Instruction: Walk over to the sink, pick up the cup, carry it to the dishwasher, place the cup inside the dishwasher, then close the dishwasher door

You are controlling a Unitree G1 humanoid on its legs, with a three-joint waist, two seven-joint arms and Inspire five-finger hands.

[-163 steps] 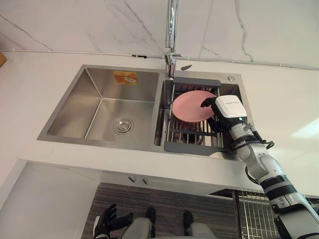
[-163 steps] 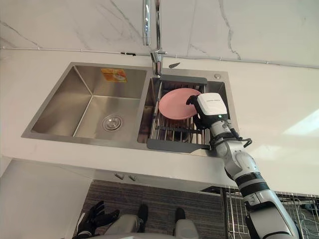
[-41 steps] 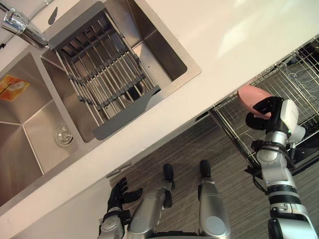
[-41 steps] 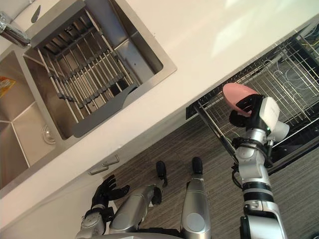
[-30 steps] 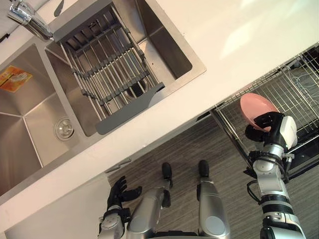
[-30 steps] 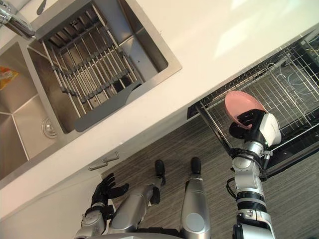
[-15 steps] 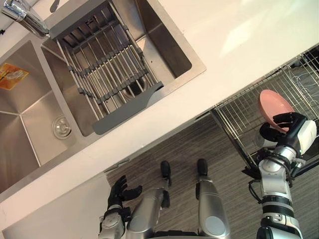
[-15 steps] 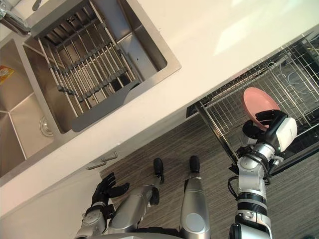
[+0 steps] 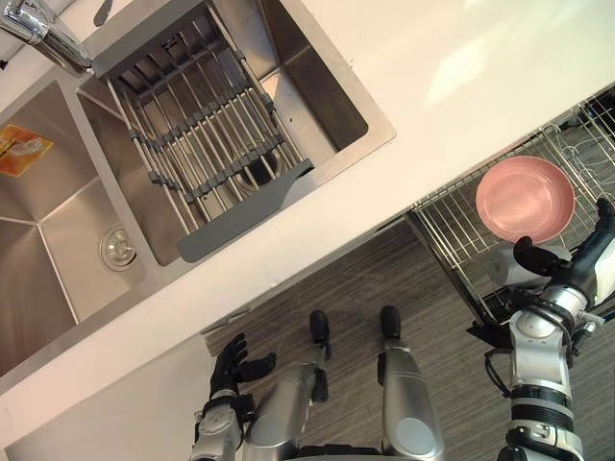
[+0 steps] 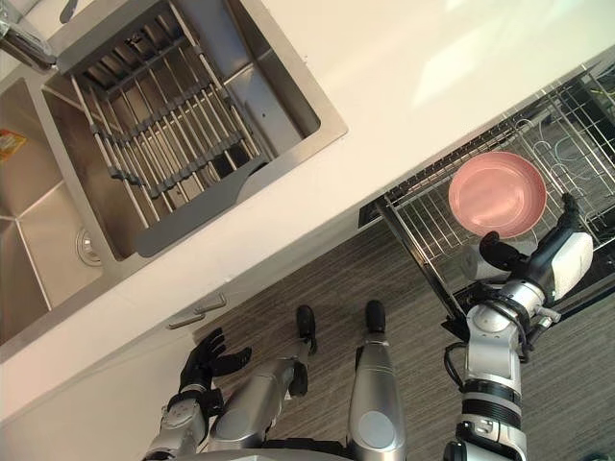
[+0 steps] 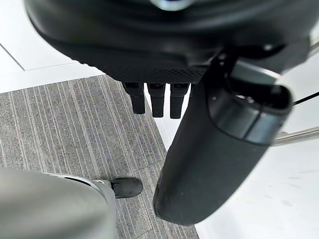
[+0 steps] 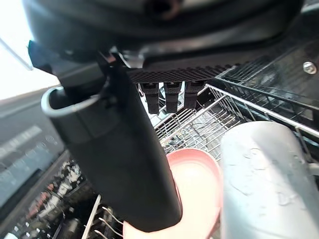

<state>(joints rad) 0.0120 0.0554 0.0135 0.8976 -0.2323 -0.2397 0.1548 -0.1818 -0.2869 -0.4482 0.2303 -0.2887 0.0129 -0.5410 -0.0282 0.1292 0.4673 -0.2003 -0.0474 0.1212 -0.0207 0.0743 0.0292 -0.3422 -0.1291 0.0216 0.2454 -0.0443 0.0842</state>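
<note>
Pink bowl (image 9: pixel 526 199) lies flat in the dishwasher's wire rack (image 9: pixel 450 223), under the worktop (image 9: pixel 461 86) edge. Your right hand (image 9: pixel 581 261) sits just beside it, fingers straight, gripping nothing. Your left hand (image 9: pixel 229 361) hangs low above the floor (image 9: pixel 384 279), fingers spread.

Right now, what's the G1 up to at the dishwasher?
The pink dish lies flat in the pulled-out dishwasher rack. The right hand sits right beside it, fingers straight and gripping nothing. The left hand hangs open low at the robot's side. The rack is not yet pushed in and the dishwasher not yet closed.
</note>
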